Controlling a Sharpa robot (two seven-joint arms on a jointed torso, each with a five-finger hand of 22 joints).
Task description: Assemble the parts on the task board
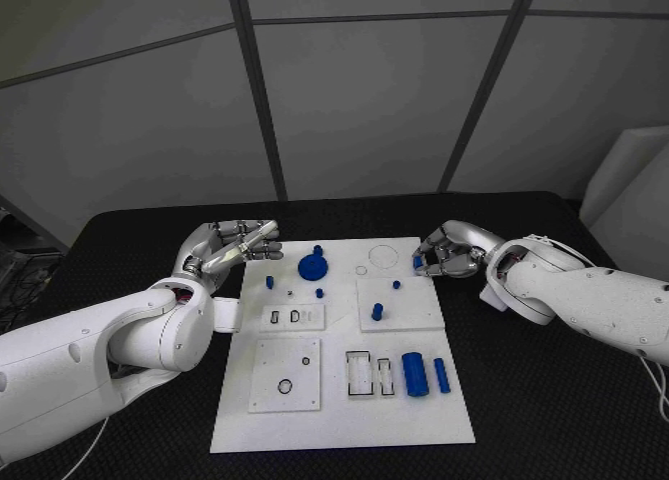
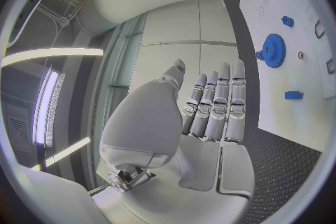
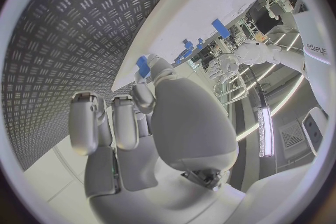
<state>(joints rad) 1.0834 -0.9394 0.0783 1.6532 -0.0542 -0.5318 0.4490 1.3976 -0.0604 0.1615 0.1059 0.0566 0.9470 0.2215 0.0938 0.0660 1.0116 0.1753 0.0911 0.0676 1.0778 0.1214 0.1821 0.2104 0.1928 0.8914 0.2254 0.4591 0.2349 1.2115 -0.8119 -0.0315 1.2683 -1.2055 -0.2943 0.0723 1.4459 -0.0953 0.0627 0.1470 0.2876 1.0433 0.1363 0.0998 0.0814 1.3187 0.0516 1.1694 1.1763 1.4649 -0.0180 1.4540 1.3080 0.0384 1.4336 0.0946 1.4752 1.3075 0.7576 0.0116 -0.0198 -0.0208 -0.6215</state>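
Note:
The white task board (image 1: 341, 420) lies in the middle of the black table. My left hand (image 1: 230, 246) hovers by the board's far left corner with its fingers (image 2: 218, 106) stretched out straight and holding nothing. My right hand (image 1: 452, 250) is at the board's far right edge and pinches a small blue part (image 1: 418, 262) between its fingertips; the same small blue part (image 3: 143, 66) sits at the fingertips over the board's rim. A blue gear (image 1: 314, 266) stands on the board near the left hand. Blue pegs (image 1: 376, 312) stand further in.
A thick blue cylinder (image 1: 415, 374) and a thin blue rod (image 1: 441, 375) lie at the board's near right beside slotted outlines (image 1: 370, 373). A black ring (image 1: 285, 386) sits on a raised plate at the near left. Black table (image 1: 565, 420) surrounds the board.

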